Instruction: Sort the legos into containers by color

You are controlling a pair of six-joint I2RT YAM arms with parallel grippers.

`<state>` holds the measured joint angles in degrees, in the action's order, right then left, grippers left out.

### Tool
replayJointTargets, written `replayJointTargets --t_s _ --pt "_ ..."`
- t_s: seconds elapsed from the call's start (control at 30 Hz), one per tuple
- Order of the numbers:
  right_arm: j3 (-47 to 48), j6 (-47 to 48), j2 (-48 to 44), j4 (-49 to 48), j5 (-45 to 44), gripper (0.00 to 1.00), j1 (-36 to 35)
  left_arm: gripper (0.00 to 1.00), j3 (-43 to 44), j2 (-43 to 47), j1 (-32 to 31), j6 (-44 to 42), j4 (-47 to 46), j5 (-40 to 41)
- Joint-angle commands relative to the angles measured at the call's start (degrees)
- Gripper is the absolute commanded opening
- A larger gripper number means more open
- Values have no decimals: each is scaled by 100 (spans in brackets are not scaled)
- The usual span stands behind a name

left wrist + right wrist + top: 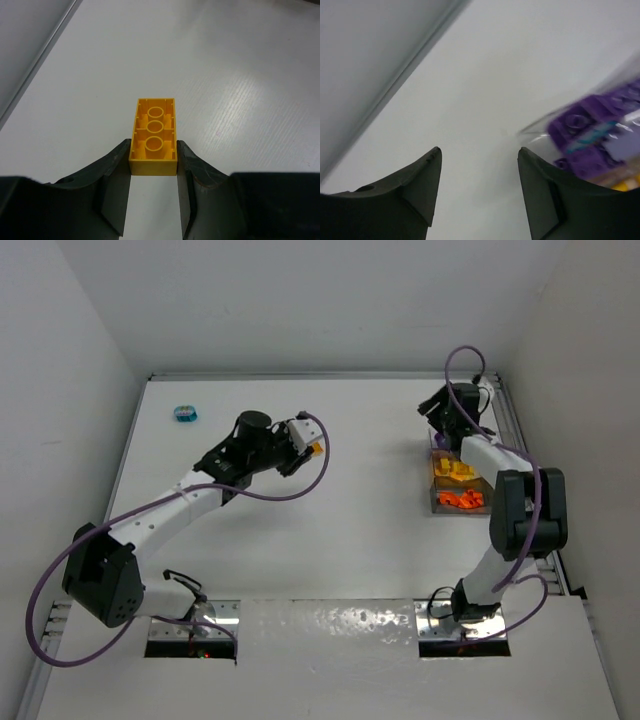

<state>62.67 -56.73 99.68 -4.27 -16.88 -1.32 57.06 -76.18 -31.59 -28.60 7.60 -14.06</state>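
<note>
My left gripper (153, 160) is shut on a yellow lego (154, 135), held underside up by its near end, above the bare table. From above, that gripper (311, 447) and its yellow lego (317, 449) hang over the table's middle back. A teal lego (185, 414) lies at the far left. The containers (434, 502) stand at the right, with yellow legos (455, 470) in one bin and orange legos (462, 499) in the nearest. My right gripper (436, 412) hovers at their far end, open and empty (480, 155). Purple legos (590, 132) show blurred in a clear bin (540, 131) beside its right finger.
White walls close in the table on three sides. A metal rail (515, 430) runs along the right edge next to the containers, and another rail (405, 80) lies beyond the right gripper. Purple cables loop off both arms.
</note>
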Motion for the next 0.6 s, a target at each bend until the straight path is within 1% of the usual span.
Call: replayJointTargets --t_s 0.0,0.03,0.07,0.1,0.13,0.17,0.2,0.23,0.3,0.33,0.43,0.53,0.57 --pt "-290 2435 -702 -2014 3114 62 -157 0 95 86 145 -5 -109 -771" --pt "-508 3222 -826 -2155 3747 62 -219 0 95 112 197 -188 -74 -1304" --pt "-580 3734 -958 -1965 4667 62 -437 0 86 121 215 -312 57 -1631" --pt "-590 4322 -1229 -1554 4946 63 -613 0 95 130 232 -452 145 -1930" --pt "-451 5860 -1345 -985 5071 64 -841 0 104 147 241 -628 207 -2542" --pt "-336 6719 -1485 344 5081 68 -1339 0 130 148 250 -681 303 -2818" --pt "-170 7406 -1530 1018 5107 71 -1536 0 148 148 250 -795 347 -3300" --pt "-142 8135 -1574 1634 5142 72 -1694 0 156 121 250 -866 435 -3487" --pt "-351 8038 -1827 1614 5536 72 -1775 0 191 104 250 -1006 480 -3795" --pt "-448 8046 -1934 1449 5642 72 -1810 0 209 77 259 -1007 488 -3823" --pt "-695 8326 -2250 1385 5696 73 -2117 0 297 -28 250 -1147 558 -3849" --pt "-459 8659 -2251 1841 5723 72 -2319 0 402 -116 259 -1262 734 -3867" --pt "-414 8774 -2242 2129 5714 71 -2390 0 446 -134 250 -1297 778 -3893"
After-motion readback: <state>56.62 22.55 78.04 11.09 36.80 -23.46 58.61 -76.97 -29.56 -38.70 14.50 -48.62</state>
